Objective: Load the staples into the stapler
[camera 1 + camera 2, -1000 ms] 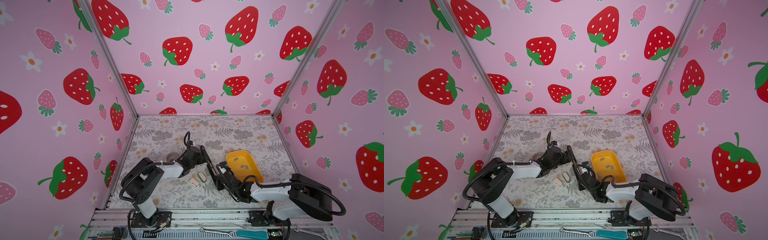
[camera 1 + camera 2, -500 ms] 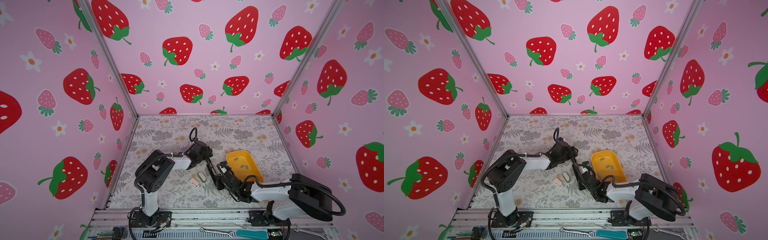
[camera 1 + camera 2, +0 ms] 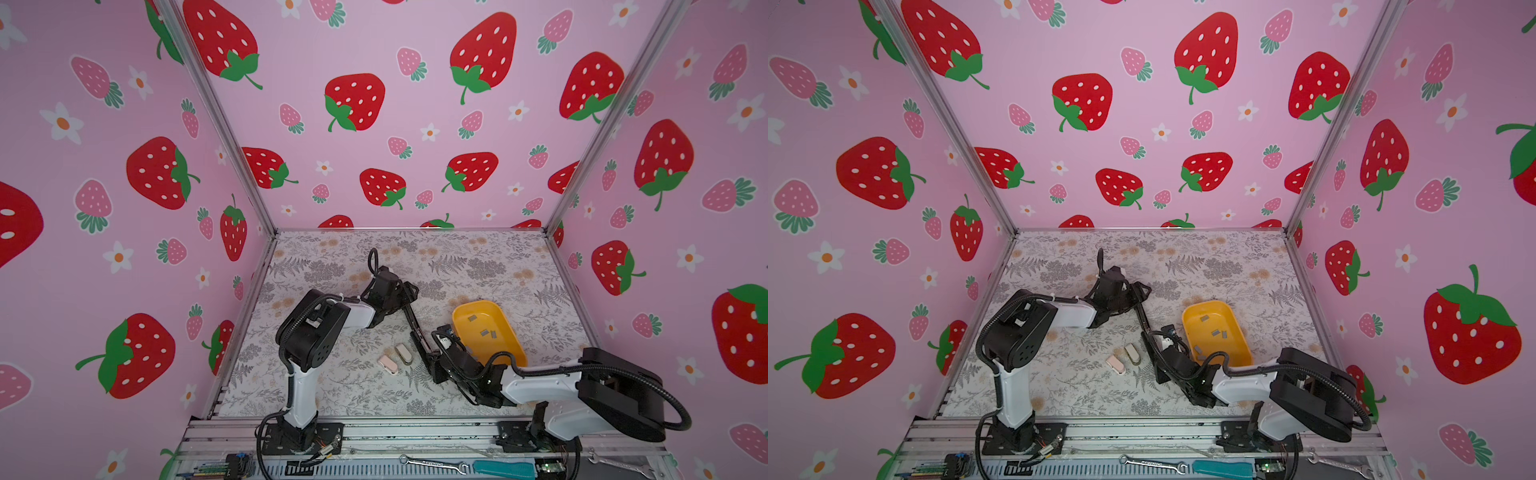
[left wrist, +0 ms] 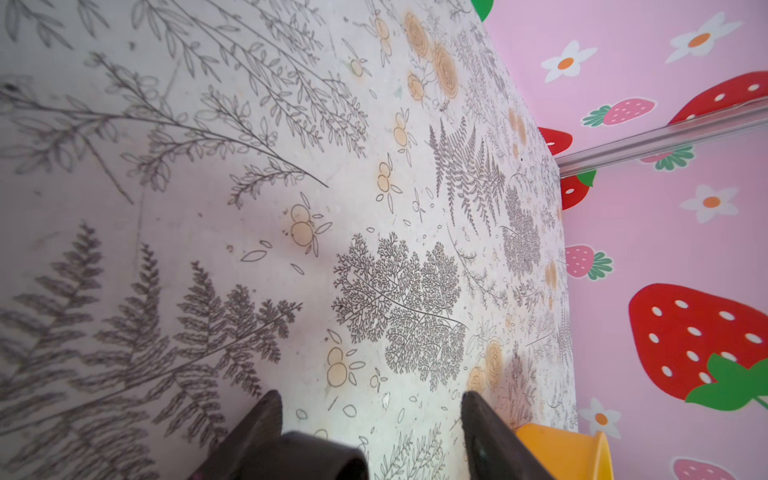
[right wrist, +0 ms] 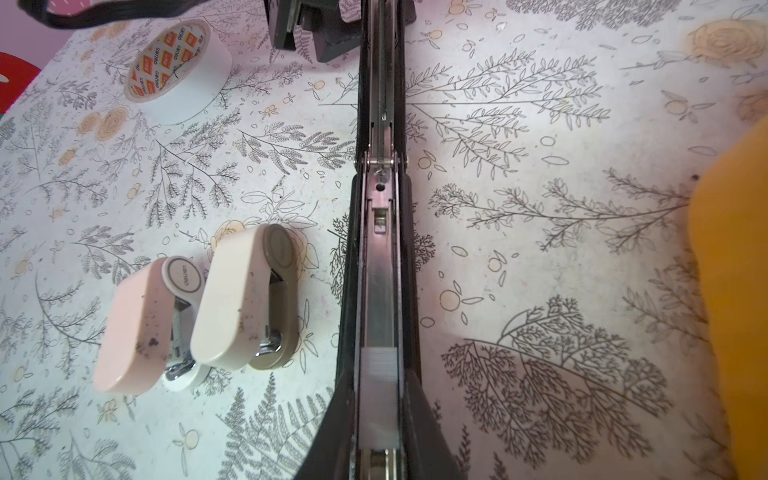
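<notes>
The long black stapler (image 3: 415, 328) (image 3: 1144, 320) lies opened out flat on the floral mat. My right gripper (image 5: 377, 374) (image 3: 440, 368) is shut on its near end, one finger on each side of the metal channel. A grey strip of staples (image 5: 377, 395) lies in that channel between the fingers. More staples (image 3: 484, 333) (image 3: 1215, 333) lie loose in the yellow tray (image 3: 503, 345) (image 3: 1233, 345). My left gripper (image 4: 370, 403) (image 3: 409, 293) (image 3: 1142, 291) hovers at the stapler's far end, open, with bare mat between its fingertips; a dark rounded part sits by one finger.
A pink mini stapler (image 3: 388, 365) (image 5: 129, 332) and a beige mini stapler (image 3: 403, 353) (image 5: 224, 299) lie left of the black one. A white tape roll (image 5: 178, 70) stands farther off. The tray's wall (image 5: 739, 291) (image 4: 561, 449) is close by. Wrenches lie on the front rail (image 3: 432, 461).
My left arm has swung right and farther back, bringing its gripper to the stapler's far end with the jaws narrower than before. The right arm and the stapler have not moved.
</notes>
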### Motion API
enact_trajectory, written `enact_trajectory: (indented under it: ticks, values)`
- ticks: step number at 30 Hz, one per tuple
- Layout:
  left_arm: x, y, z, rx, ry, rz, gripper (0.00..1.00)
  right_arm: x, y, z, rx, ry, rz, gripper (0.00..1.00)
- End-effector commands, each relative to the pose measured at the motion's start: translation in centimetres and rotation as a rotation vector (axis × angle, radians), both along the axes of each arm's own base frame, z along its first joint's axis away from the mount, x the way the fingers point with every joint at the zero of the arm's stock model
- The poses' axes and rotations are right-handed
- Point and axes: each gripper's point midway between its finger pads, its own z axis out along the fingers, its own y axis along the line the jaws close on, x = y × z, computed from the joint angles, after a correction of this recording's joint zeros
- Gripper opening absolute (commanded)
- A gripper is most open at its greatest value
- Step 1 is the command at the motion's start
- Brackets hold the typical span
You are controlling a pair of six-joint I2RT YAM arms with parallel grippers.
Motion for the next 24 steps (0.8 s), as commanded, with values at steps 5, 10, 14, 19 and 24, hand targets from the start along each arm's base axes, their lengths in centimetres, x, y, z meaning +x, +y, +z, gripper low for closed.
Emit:
enact_trajectory:
  ticks: [5,10,14,19,24]
  values:
    - [-1.7,-1.0,1.7,-0.022,-0.085,-0.116,0.53,0.4,0.2,0.6,0.016,-0.043,-0.014,0.00]
    - [-2.3,-1.8,4.7,-0.024,-0.196,-0.188,0.45,0.8,-0.1,0.5,-0.040,-0.133,-0.020,0.00]
    - [-3.2,-2.2,6.9,0.023,-0.291,-0.214,0.46,1.0,-0.6,0.6,-0.031,-0.174,-0.025,0.02]
    - [-4.4,-3.2,8.5,0.073,-0.389,-0.250,0.46,1.2,-1.5,0.9,-0.025,-0.232,-0.026,0.05]
    - [-6.2,-4.5,9.2,0.128,-0.505,-0.289,0.45,1.1,-2.1,1.5,-0.003,-0.284,-0.013,0.09]
